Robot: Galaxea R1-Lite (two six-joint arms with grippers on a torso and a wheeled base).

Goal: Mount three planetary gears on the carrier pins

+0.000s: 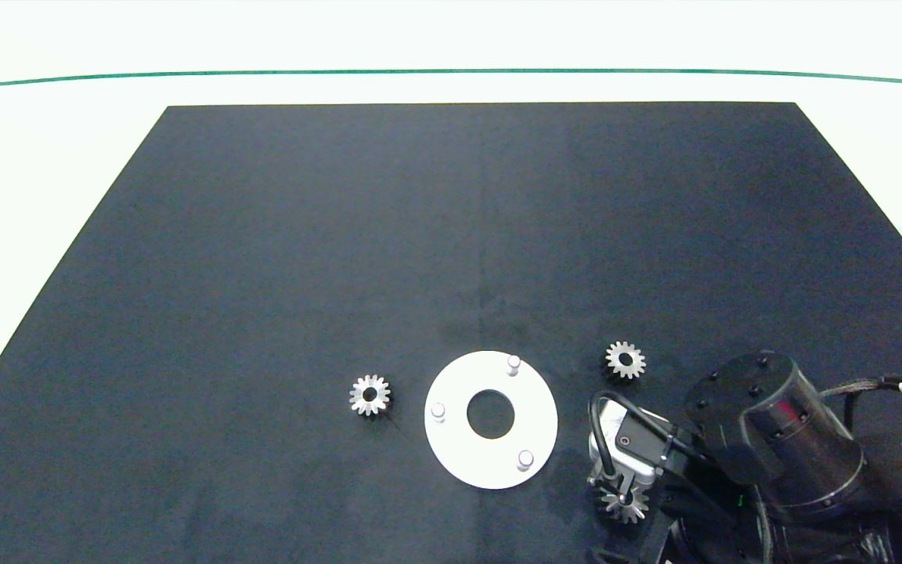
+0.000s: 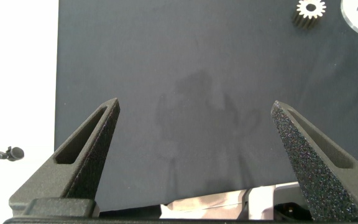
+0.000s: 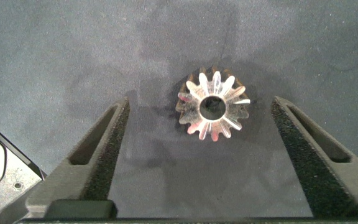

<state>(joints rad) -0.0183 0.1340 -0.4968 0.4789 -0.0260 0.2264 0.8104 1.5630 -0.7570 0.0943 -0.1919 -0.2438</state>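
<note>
Silver gear (image 3: 213, 106) near the worktop's front edge: we are straddling it with right gripper (image 3: 199, 134) fingers released, off-centre; closing risks nudging it. Left gripper (image 2: 197, 152) idling, spread.

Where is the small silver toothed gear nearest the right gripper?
In the head view, that small silver toothed gear lies flat on the black mat, right of the white round disc, between the open right gripper's fingers.
</note>
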